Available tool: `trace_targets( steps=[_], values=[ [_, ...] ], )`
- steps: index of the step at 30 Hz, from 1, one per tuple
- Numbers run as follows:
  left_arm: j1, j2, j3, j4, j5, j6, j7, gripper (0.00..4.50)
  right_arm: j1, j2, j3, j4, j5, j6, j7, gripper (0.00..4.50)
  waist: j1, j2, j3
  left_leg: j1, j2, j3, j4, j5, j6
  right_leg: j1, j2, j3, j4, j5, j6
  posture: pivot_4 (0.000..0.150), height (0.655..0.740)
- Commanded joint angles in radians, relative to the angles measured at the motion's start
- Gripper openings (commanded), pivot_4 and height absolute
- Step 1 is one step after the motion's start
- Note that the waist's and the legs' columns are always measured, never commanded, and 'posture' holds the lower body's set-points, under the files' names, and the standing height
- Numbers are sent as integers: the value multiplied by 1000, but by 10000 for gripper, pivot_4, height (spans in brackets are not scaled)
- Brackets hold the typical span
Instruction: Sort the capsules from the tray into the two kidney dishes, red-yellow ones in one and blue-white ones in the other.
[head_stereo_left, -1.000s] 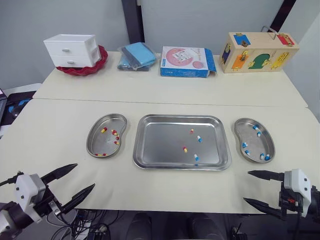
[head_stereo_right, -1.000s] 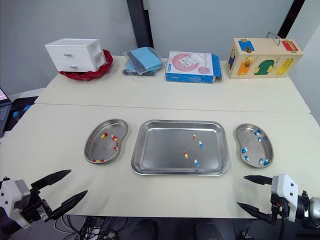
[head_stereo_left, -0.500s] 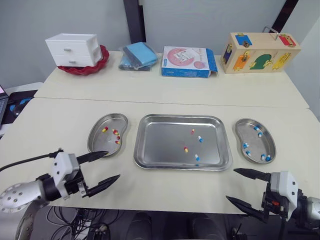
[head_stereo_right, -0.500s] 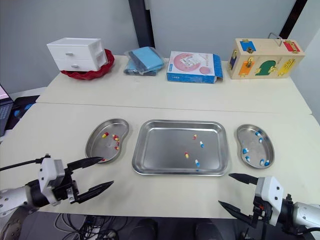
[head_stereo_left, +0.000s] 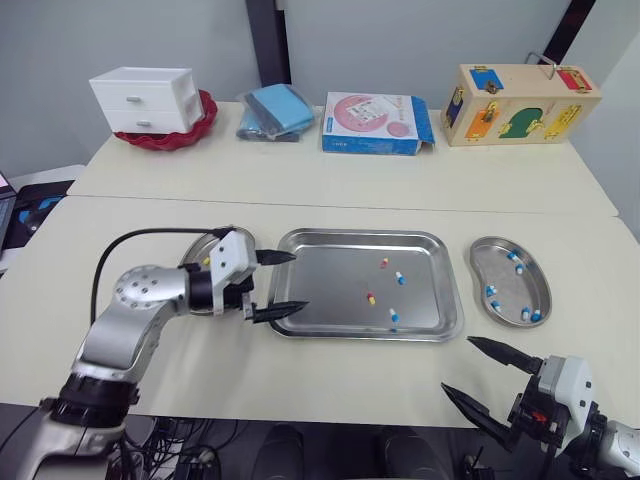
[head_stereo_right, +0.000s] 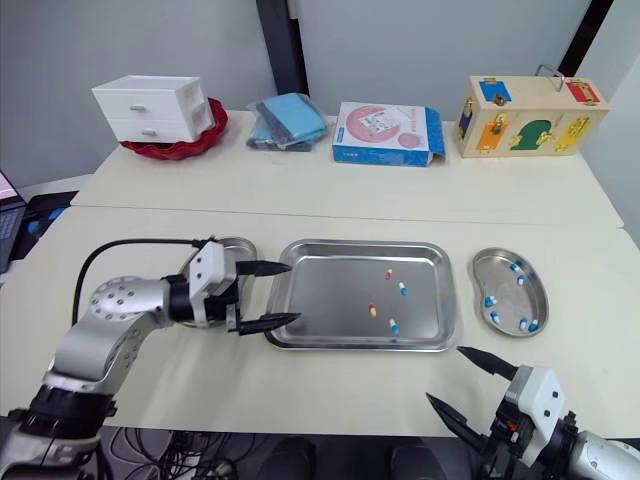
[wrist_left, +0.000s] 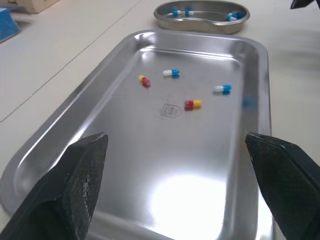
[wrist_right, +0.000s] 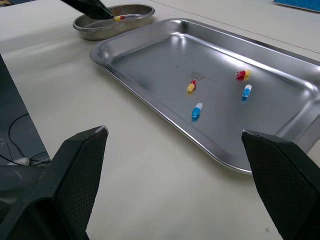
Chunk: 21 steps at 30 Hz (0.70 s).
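Left kidney dish: sat just left of the tray, partly hidden by the left arm; seemingly held red-yellow capsules.
Left pincer: spread wide open, empty, hung over the tray's left rim.
Tray: lay mid-way along the desk; carried two red-yellow capsules and two blue-white capsules, loose in its right half.
Right kidney dish: just right of the tray; held several blue-white capsules.
Right pincer: open, empty, at the desk's near edge, apart from the tray.
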Motion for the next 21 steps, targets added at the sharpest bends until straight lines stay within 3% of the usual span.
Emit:
trace_targets(
  steps=[1,13,21],
  values=[
    [-83,-44,-74,55,45,-7,-36,45000,11,12,17,-46,-15,-33,-26,44776,-2,0,0,0,0,0,0,0,0,0,0,0,0,0,0,1500,7400],
    [-225,-234,-237,157,165,-5,-30,45000,50,54,69,-76,-58,-54,-108,44776,1,0,0,0,0,0,1,0,0,0,0,0,2,0,0,1500,7400],
    [-269,-286,-275,190,219,-1,-17,45000,70,62,71,-63,-66,-78,-121,44776,0,1,0,0,0,0,1,0,0,0,0,0,3,0,0,1500,7400]
  ],
)
